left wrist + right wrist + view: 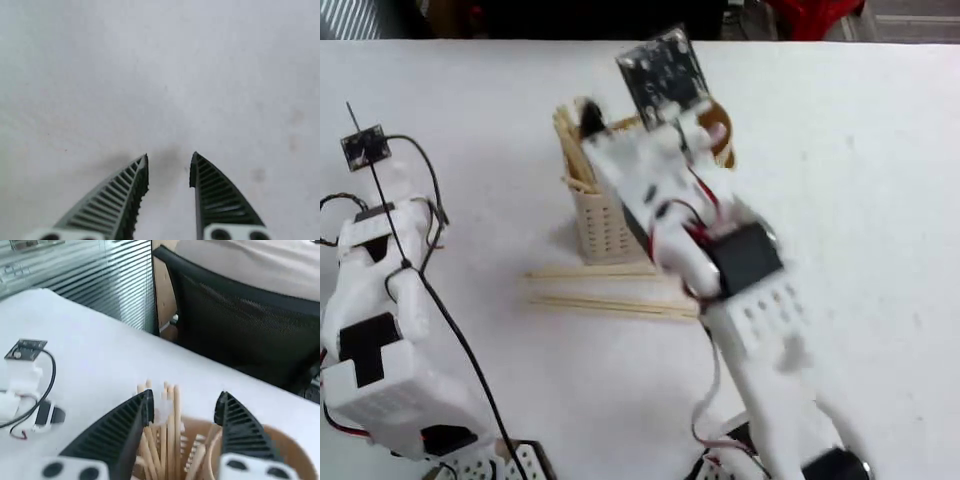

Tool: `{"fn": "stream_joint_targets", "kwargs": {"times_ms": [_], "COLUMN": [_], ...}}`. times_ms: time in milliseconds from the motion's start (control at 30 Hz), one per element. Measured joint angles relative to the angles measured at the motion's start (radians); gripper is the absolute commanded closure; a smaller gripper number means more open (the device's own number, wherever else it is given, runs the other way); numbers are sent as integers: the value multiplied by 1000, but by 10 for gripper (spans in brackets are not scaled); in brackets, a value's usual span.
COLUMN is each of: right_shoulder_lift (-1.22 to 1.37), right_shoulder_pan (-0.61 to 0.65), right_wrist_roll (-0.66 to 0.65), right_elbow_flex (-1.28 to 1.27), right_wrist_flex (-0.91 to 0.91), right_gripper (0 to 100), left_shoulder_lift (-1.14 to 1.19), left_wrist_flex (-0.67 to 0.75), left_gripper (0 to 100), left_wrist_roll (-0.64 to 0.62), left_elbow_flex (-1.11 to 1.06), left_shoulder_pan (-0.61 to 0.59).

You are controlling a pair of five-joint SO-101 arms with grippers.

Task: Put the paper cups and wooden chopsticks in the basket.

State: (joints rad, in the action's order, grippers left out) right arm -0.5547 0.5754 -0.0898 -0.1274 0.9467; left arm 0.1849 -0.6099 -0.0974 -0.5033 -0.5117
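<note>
A cream lattice basket (603, 225) stands at mid-table with several wooden chopsticks (570, 150) upright in it and a brown paper cup (717, 126) at its right side. More chopsticks (612, 304) lie flat on the table just in front of the basket. My right arm (665, 205) stretches over the basket. Its gripper (185, 402) hangs open just above the standing chopsticks (167, 432) and the cup's rim (282, 445), holding nothing. My left arm (375, 290) rests at the table's left side, its gripper (169, 162) open over bare table.
The white table (840, 180) spreads wide to the right and behind the basket. A black mesh chair (240, 315) stands beyond the far edge. Cables (440, 300) trail along the left arm.
</note>
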Motion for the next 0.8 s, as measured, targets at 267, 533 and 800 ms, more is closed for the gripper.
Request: {"fn": "stream_joint_targets", "kwargs": {"times_ms": [267,533,800], "right_shoulder_lift": [-137,-14,236], "right_shoulder_pan": [213,381,364], "right_wrist_roll": [-322,-503,-539], "right_elbow_flex": [-143,-629,-790], "right_wrist_flex": [387,129,-183], "right_gripper": [844,837,837], "left_shoulder_lift": [0,0,0], "left_wrist_flex": [18,18,20], "left_gripper": [843,843,843], "left_wrist_roll": [0,0,0], "left_elbow_flex": [0,0,0], "left_shoulder_pan": [0,0,0]}}
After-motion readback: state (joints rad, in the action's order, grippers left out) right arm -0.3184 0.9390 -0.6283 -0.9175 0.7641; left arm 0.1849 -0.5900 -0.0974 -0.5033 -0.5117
